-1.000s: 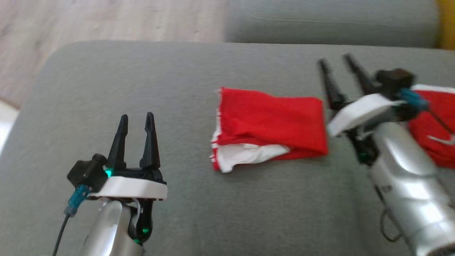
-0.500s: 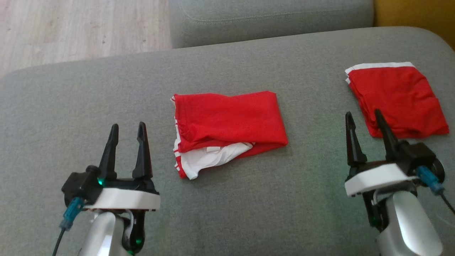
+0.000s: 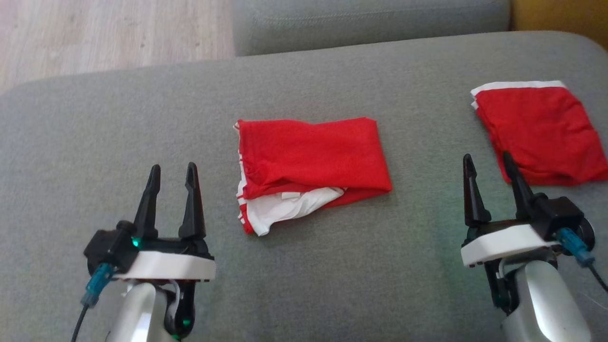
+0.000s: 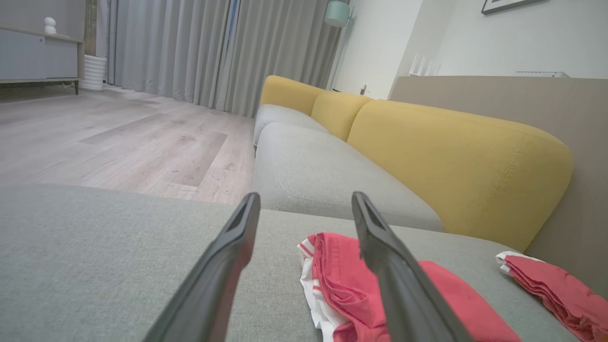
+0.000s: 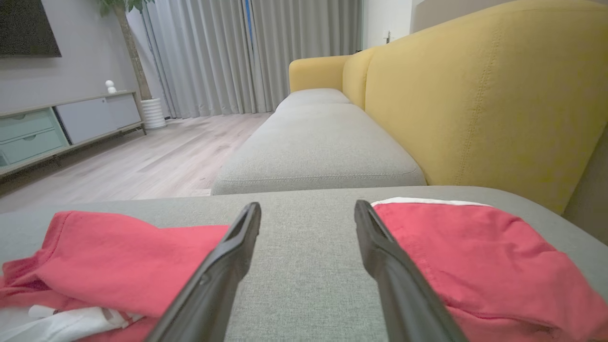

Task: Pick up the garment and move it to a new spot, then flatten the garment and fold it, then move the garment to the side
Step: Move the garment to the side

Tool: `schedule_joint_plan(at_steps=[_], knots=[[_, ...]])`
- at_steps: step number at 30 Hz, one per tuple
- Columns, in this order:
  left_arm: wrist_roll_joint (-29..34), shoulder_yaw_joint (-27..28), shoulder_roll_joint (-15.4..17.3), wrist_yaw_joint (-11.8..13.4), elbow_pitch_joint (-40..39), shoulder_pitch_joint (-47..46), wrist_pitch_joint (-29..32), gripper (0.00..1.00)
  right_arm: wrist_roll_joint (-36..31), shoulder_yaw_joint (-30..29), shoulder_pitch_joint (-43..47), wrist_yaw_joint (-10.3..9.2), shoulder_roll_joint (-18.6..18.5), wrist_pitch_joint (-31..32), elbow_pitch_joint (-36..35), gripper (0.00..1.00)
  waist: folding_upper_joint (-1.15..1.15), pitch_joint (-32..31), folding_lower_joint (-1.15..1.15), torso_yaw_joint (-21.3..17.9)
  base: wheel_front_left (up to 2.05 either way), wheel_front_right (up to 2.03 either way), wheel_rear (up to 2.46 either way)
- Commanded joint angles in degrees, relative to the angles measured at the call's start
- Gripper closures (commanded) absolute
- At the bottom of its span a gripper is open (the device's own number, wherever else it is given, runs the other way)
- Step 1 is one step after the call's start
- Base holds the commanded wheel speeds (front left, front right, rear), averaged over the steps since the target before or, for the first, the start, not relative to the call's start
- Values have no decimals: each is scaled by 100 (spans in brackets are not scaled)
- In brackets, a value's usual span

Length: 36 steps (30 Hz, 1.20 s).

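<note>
We find the garment (image 3: 313,156) lying on the grey sofa cushion (image 3: 142,109) between the two arms, long axis left to right. It sits ahead and right of the left gripper (image 3: 173,168), which we judge nearer; the right gripper (image 3: 488,157) stands near a second red garment (image 3: 541,133). Both sets of fingers are spread, empty. The garment is red, loosely folded, white fabric showing at its near left corner.

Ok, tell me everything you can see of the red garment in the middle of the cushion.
The middle garment is red, soft-looking fabric, folded into a rough rectangle, with white fabric and red-and-white striped trim spilling from its near left corner. It lies flat, wrinkled, on the grey cushion; nothing else touches it.
</note>
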Motion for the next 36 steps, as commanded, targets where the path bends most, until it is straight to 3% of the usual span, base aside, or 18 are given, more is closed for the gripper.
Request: schedule_joint_plan(at_steps=[1,8,14,20,25,26,27,36], knots=[[16,98,44,-26,-163,-257,-29,0,-88,139,-298,-5,5,-61,-44,0,0,127,0,101,0,0,0],[-17,-54,44,-29,-147,-446,-29,0,-40,257,-812,-5,5,169,529,0,0,447,0,352,0,0,0],[-91,-247,44,-31,-103,-612,-29,0,367,566,-1371,-5,6,563,1238,0,0,704,0,675,0,0,0],[-172,-436,44,-32,-76,-733,-29,0,1256,827,-1775,-5,6,944,2051,0,0,856,0,1003,0,0,0],[-204,-511,44,-33,-73,-786,-29,0,1409,1047,-2052,-5,6,1023,2680,2,0,909,0,1158,0,0,0],[-204,-511,44,-33,-71,-788,-29,0,1400,1099,-2098,-5,6,998,2771,30,0,910,0,1167,0,0,0],[-204,-508,44,-33,-69,-790,-29,0,1338,1159,-2148,-5,6,942,2849,100,0,909,0,1168,0,0,0],[-161,-512,44,-21,-82,-761,-29,0,181,1218,-2500,-5,-50,234,3269,100,0,747,0,798,0,0,0]])
